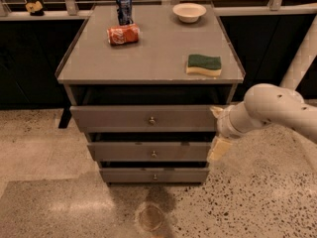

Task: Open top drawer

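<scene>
The gripper (217, 130), fingers spread wide and empty just off the end of the top drawer (114, 119), should reach across to its knob (151, 120), close on it, and pull straight out.

Speckled terrazzo floor (44, 148), dark cabinets (29, 68) behind
</scene>
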